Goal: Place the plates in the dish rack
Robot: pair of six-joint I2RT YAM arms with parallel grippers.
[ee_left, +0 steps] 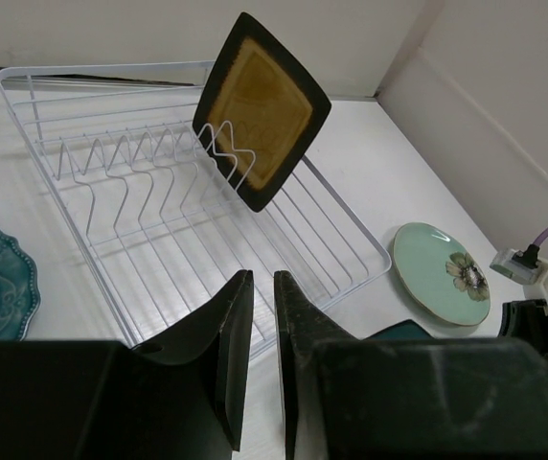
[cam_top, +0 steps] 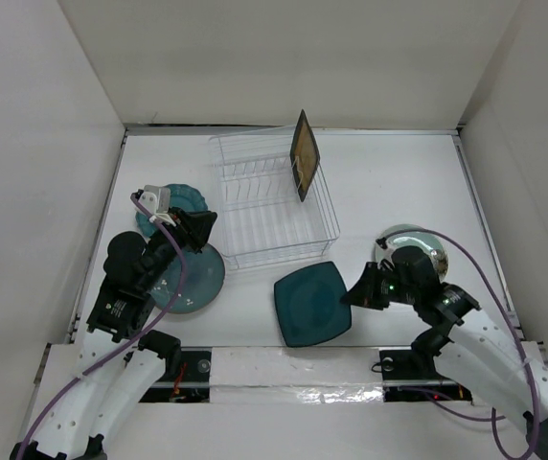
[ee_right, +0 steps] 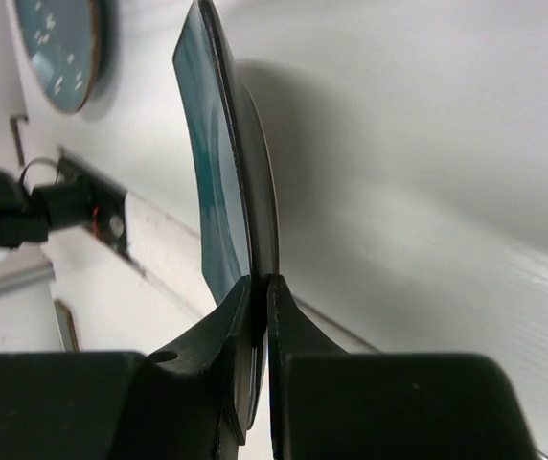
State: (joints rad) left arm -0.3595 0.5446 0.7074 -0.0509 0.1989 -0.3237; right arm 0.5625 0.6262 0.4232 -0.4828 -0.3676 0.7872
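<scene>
Amber-centred black plate (ee_left: 264,110); dark teal plate (cam_top: 312,304); floral-marked pale-green plate (ee_left: 437,273)

— how many plates do we see?
— we count five: one black plate (cam_top: 302,153), one teal square plate (cam_top: 313,303), one grey-teal plate (cam_top: 202,283), one scalloped plate (cam_top: 190,199) and one pale green plate (ee_left: 437,273).
— so by shape we have two square and three round?
— yes, we make it that.
— and racks?
— we find just one rack (cam_top: 272,206).
— arms?
— we count two, the left arm (cam_top: 125,287) and the right arm (cam_top: 456,316).
</scene>
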